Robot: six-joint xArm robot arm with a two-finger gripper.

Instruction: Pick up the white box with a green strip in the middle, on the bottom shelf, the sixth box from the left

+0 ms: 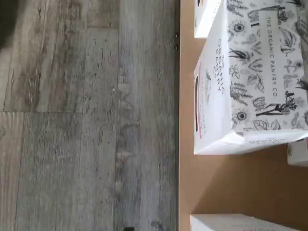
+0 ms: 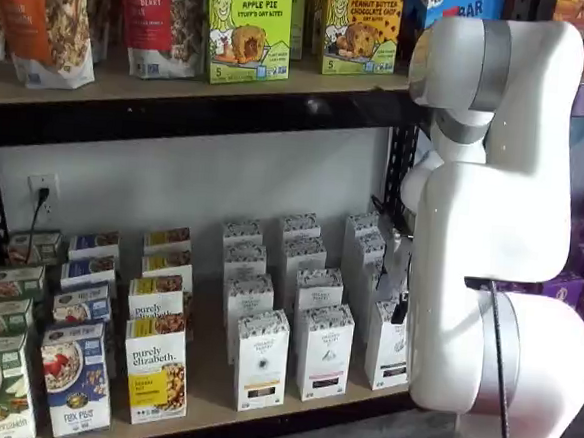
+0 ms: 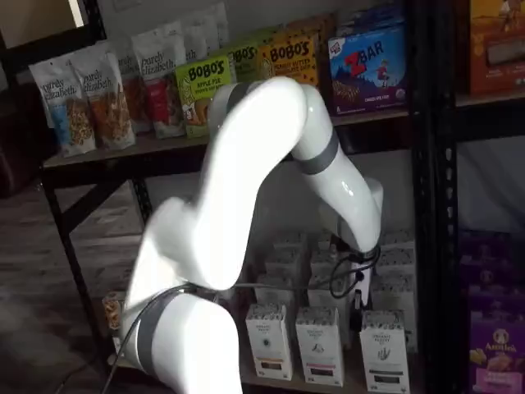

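Observation:
The white box (image 2: 387, 352) stands at the right end of the front row on the bottom shelf (image 2: 209, 406), its right side hidden by my arm. In a shelf view it is the rightmost front carton (image 3: 383, 351). My gripper (image 3: 359, 310) hangs just above and behind that row, between the white box and its left neighbour (image 3: 320, 346). Only its dark tips show. It is open and holds nothing. The wrist view looks down on a white carton with a speckled floral top (image 1: 250, 77) at the shelf's front edge (image 1: 185, 144). I cannot tell which carton of the row it is.
More white cartons (image 2: 261, 359) fill the rows behind and to the left, with colourful cereal boxes (image 2: 156, 372) further left. A black upright (image 3: 431, 246) stands right of the white box, purple boxes (image 3: 492, 345) beyond it. The upper shelf (image 2: 181, 81) overhangs. Grey plank floor (image 1: 86, 120) lies below.

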